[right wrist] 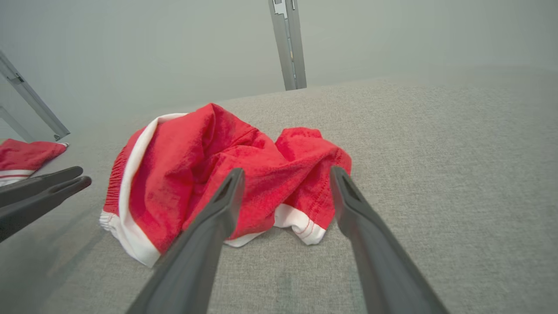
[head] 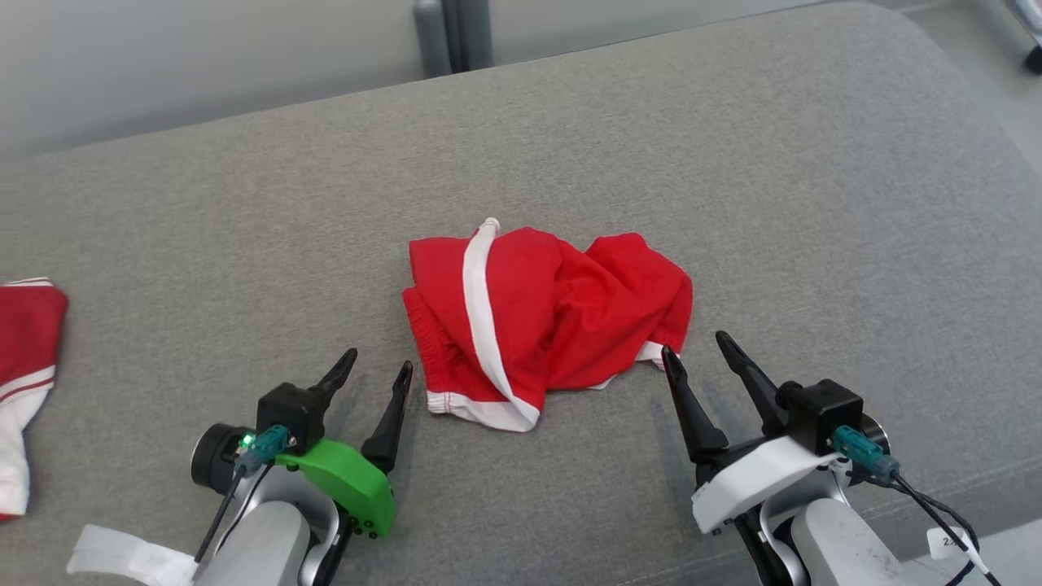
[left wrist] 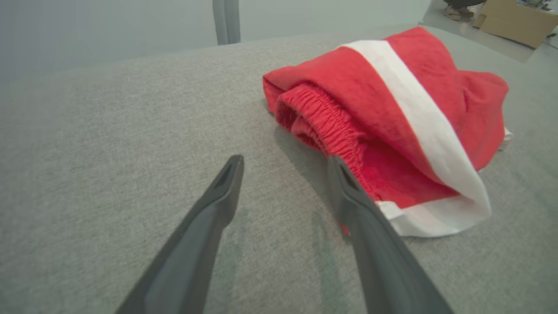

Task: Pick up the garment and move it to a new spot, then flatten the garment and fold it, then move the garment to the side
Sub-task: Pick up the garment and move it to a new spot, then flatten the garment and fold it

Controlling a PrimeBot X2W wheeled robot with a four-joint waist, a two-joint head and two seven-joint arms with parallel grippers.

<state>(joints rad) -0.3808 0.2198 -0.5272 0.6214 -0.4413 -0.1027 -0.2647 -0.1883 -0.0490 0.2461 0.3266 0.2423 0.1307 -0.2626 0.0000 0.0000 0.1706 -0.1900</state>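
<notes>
Garment (head: pixel 553 317): red shorts with a white stripe and hem, crumpled on the cushion (head: pixel 733 163); ahead of both claws, to the right of the left claw (head: pixel 377 360) and to the left of the right claw (head: pixel 696 343).
Left claw: fingers parted, nothing held; the right finger (left wrist: pixel 362 226) is just beside the garment's near white hem, and I cannot tell if they touch.
Right claw: fingers parted, nothing held; the white hem lies just ahead of the left fingertip (right wrist: pixel 231 183).
Cushion: grey fabric, under both claws.
Second garment (head: pixel 28 342): red and white, well off to the left of the left claw.
</notes>
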